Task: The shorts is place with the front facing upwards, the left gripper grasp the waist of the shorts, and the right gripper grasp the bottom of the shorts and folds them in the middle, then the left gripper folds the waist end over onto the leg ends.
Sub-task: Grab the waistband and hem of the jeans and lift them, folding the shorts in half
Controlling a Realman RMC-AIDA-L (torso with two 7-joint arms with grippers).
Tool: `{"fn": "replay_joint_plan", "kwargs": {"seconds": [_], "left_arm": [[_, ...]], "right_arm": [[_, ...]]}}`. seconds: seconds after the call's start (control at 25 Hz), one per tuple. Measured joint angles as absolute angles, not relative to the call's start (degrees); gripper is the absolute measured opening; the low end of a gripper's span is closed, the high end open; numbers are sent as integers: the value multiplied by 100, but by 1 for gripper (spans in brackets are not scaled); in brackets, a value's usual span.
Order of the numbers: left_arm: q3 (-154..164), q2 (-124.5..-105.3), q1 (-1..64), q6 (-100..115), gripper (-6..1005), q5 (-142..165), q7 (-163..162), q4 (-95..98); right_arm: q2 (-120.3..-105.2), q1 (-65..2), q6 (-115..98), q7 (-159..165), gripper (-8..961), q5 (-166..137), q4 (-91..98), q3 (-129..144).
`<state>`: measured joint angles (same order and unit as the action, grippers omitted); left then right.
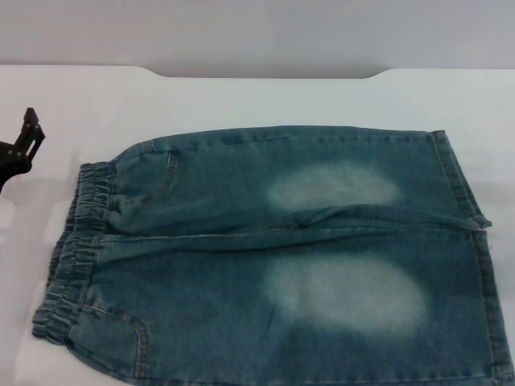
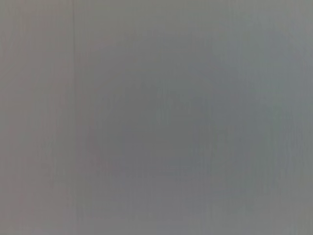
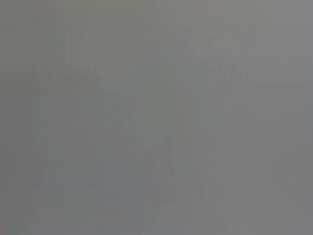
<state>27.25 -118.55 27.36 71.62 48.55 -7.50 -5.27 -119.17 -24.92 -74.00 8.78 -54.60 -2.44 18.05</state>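
Note:
The blue-green denim shorts (image 1: 273,257) lie flat on the white table in the head view, pale faded patches facing up. The puckered elastic waist (image 1: 71,249) is at the left end. The bottom of the shorts (image 1: 475,241), with its stitched leg hems, is at the right end and runs off the frame's lower right. My left gripper (image 1: 22,149) shows only as a black tip at the far left edge, just beyond the waist and apart from the cloth. My right gripper is out of view. Both wrist views show only plain grey.
The white table (image 1: 257,100) reaches back to a grey wall, with a shallow notch along its far edge. Bare table lies behind the shorts and to their left. The shorts extend past the frame's bottom edge.

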Motion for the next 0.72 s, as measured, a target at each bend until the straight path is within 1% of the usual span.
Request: {"fn": "replay_joint_plan", "kwargs": {"seconds": [0.36,0.72], "left_arm": [[2806,-11851,2848,6968,833,4868,-725,-545],[2872,-11858,2754,7390,832,5017,-978,-861]], "right_arm": [[-11887,-2488,-7419,922,518,-5424,180,1522],[-11856,-2427,-7424,926,518,-5454,359,1556]]}}
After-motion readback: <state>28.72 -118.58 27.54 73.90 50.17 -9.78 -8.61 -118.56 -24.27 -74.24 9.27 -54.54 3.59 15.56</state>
